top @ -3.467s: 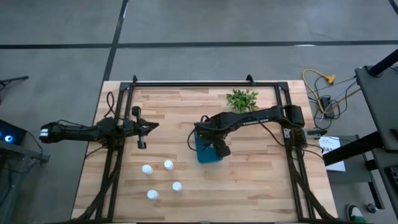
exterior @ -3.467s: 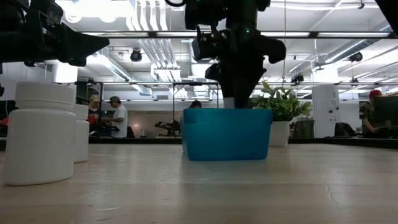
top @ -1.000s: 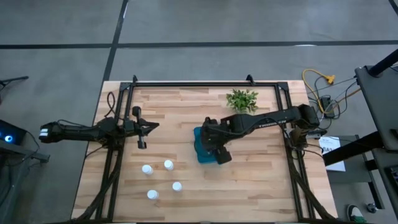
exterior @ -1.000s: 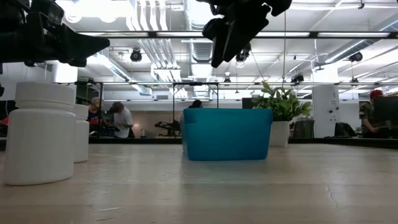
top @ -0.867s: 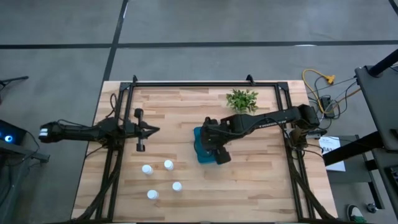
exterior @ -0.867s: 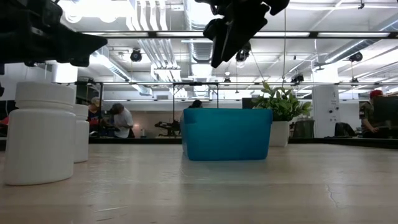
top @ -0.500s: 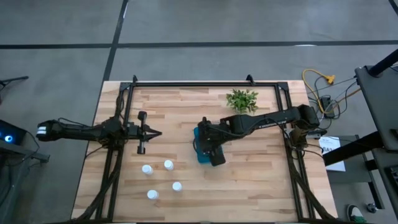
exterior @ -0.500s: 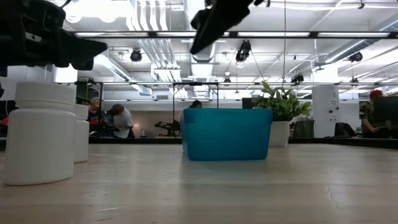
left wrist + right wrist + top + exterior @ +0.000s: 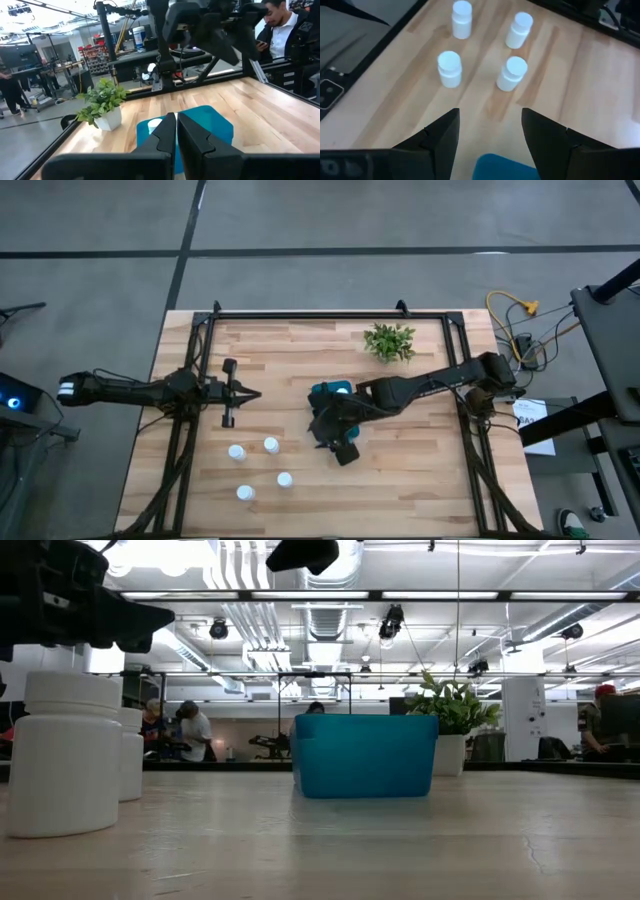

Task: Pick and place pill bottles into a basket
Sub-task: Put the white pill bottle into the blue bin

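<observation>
Several white pill bottles (image 9: 271, 445) stand upright on the wood table near its front left; the right wrist view shows them (image 9: 512, 73) ahead of my right gripper (image 9: 490, 135). That gripper (image 9: 340, 448) is open and empty, above the near side of the teal basket (image 9: 322, 393), between it and the bottles. The basket (image 9: 365, 755) rests on its base mid-table, largely hidden under my right arm from above. One bottle's white cap (image 9: 342, 389) shows inside it. My left gripper (image 9: 240, 393) hovers shut at the table's left, pointing level at the basket (image 9: 210, 125).
A small green plant (image 9: 389, 340) in a white pot stands at the far side, right of centre. Black frame rails (image 9: 330, 315) run along the table's edges. Bare wood lies in front of the basket and to its right. People (image 9: 190, 730) are in the room beyond.
My right gripper has left its place over the basket, moving toward the table's near edge and the bottles. It has risen and tipped up from pointing steeply down, staying open. My left gripper has swung slightly. The bottle it held is now in the basket; the other bottles and basket have kept still.
</observation>
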`<state>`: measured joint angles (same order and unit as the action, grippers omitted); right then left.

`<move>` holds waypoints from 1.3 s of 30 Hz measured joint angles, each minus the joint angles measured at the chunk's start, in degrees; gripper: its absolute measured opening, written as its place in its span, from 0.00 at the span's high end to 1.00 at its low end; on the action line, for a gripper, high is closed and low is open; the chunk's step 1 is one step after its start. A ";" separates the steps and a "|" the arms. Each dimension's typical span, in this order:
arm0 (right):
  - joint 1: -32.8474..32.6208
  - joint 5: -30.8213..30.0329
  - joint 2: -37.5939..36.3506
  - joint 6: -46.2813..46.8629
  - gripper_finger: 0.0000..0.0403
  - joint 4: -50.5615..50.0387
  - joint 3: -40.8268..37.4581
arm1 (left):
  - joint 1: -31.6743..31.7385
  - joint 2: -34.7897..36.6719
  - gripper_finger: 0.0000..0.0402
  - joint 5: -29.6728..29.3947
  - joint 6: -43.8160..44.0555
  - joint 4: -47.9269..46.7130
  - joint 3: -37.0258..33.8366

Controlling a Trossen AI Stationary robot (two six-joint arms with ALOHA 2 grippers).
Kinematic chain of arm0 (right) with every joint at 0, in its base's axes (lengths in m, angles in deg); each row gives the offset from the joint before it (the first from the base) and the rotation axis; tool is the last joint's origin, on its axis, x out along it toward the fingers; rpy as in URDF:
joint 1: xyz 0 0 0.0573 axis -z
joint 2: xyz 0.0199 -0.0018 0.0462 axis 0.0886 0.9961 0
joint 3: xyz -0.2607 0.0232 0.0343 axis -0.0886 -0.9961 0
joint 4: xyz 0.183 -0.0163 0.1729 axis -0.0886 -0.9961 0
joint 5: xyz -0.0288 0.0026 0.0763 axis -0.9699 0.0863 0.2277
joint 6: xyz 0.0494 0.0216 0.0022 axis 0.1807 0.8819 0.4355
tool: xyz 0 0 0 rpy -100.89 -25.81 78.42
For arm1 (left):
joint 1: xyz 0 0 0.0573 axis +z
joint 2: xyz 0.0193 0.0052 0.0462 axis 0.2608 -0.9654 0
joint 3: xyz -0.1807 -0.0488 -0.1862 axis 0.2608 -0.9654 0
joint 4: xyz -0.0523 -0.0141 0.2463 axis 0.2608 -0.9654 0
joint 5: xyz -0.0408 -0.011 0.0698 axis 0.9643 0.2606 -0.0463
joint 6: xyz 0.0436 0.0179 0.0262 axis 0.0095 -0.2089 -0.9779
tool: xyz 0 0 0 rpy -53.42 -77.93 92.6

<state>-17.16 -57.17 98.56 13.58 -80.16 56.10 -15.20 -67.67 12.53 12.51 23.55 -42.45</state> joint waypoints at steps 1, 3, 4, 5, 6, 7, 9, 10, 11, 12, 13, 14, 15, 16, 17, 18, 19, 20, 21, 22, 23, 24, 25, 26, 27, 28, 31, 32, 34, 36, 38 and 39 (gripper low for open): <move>-0.15 -0.01 0.00 0.16 0.50 0.55 -0.09 | 0.00 0.00 1.00 -0.15 0.00 0.04 0.02; -0.50 -0.01 0.01 0.26 0.50 1.82 -0.31 | 0.00 -0.01 1.00 -0.46 0.00 0.02 0.03; -0.72 -0.02 0.20 0.24 0.50 2.67 -0.48 | 0.00 -0.02 1.00 -0.71 0.00 0.00 0.06; -0.82 0.02 0.76 0.30 0.50 3.61 -0.46 | 0.00 -0.02 1.00 -0.85 0.00 0.00 0.08; -0.94 0.08 1.03 0.36 0.50 4.31 -0.46 | 0.00 -0.01 1.00 -0.85 0.00 0.01 0.12; -1.08 0.21 1.29 0.40 0.50 4.38 -0.69 | 0.00 0.02 1.00 -0.85 0.00 0.02 0.12; -1.20 0.36 3.21 0.37 0.50 6.67 -0.71 | 0.00 -0.02 1.00 -0.85 0.00 0.17 0.14; -1.26 0.46 3.79 0.18 0.50 7.08 -0.66 | 0.00 0.08 1.00 -0.87 0.00 0.13 0.14; -1.30 0.43 4.74 0.14 0.50 6.51 -0.67 | 0.00 0.15 1.00 -0.87 0.00 0.23 0.14; -1.30 0.45 5.85 0.09 0.50 6.51 -0.24 | 0.00 0.15 1.00 -0.89 0.01 0.58 0.14; -1.31 0.49 6.98 -0.03 0.50 6.96 0.46 | 0.00 0.10 1.00 -0.88 0.00 0.75 0.14; -1.37 0.59 8.21 -0.05 0.50 7.08 1.10 | 0.00 0.09 1.00 -0.92 -0.03 0.88 0.14; -1.37 1.13 9.32 -0.09 0.50 6.68 1.87 | 0.00 0.09 1.00 -1.03 -0.07 1.22 0.14; -1.42 1.84 10.59 -0.11 0.50 6.52 2.77 | 0.00 0.09 1.00 -1.05 -0.07 1.27 0.14; -1.48 2.90 12.04 -0.18 0.50 6.65 3.89 | 0.00 0.09 1.00 -1.05 -0.09 1.25 0.14; -1.63 3.65 13.36 -0.39 0.50 6.52 5.02 | 0.00 0.05 1.00 -1.05 -0.11 1.25 0.14; -1.82 4.36 14.63 -0.59 0.50 5.81 6.12 | 0.00 -0.07 1.00 -1.07 -0.09 1.24 0.14; -2.04 4.62 16.07 -0.95 0.50 5.51 7.29 | 0.00 -0.17 1.00 -1.07 -0.09 1.27 0.14; -2.37 4.75 17.33 -1.26 0.50 5.58 8.66 | 0.00 -0.17 1.00 -1.07 -0.11 1.22 0.14; -2.68 4.79 18.48 -1.69 0.50 5.15 9.95 | 0.00 -0.14 1.00 -1.07 -0.11 1.22 0.14; -3.02 4.84 19.59 -2.00 0.50 4.05 11.28 | 0.00 -0.14 1.00 -1.09 -0.10 1.22 0.14; -3.27 4.91 20.76 -2.30 0.50 3.26 12.97 | 0.00 -0.18 1.00 -1.09 -0.11 1.26 0.14; -3.51 4.93 22.00 -2.58 0.50 2.64 14.74 | 0.00 -0.24 1.00 -1.09 -0.11 1.27 0.14; -3.82 4.94 23.11 -2.74 0.50 1.47 16.42 | 0.00 -0.32 1.00 -1.10 -0.10 1.25 0.14; -4.04 4.92 24.45 -2.90 0.50 0.14 18.26 | 0.00 -0.45 1.00 -1.16 -0.11 1.27 0.14; -4.26 4.94 25.84 -3.10 0.50 -0.64 20.22 | 0.00 -0.55 1.00 -1.16 -0.11 1.26 0.14; -4.92 4.89 29.65 -4.06 0.50 -3.75 25.58 | 0.00 -0.63 1.00 -1.22 -0.11 1.25 0.14; -4.99 4.90 30.69 -4.74 0.50 -4.55 27.40 | 0.00 -0.72 1.00 -1.22 -0.11 1.31 0.14; -5.15 4.81 32.34 -5.28 0.50 -5.87 29.90 | 0.00 -0.68 1.00 -1.22 -0.11 1.28 0.16; -5.11 4.81 33.36 -5.20 0.50 -6.03 31.64 | 0.00 -0.68 1.00 -1.22 -0.10 1.29 0.18; -5.03 4.73 33.82 -5.31 0.50 -6.34 32.47 | 0.00 -0.68 1.00 -1.22 -0.11 1.29 0.18; -5.00 4.74 34.11 -5.56 0.50 -6.15 32.63 | 0.00 -0.68 1.00 -1.22 -0.11 1.26 0.18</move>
<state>-22.16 -52.43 132.67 8.02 -86.31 88.73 -15.20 -68.35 11.31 12.40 24.81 -42.27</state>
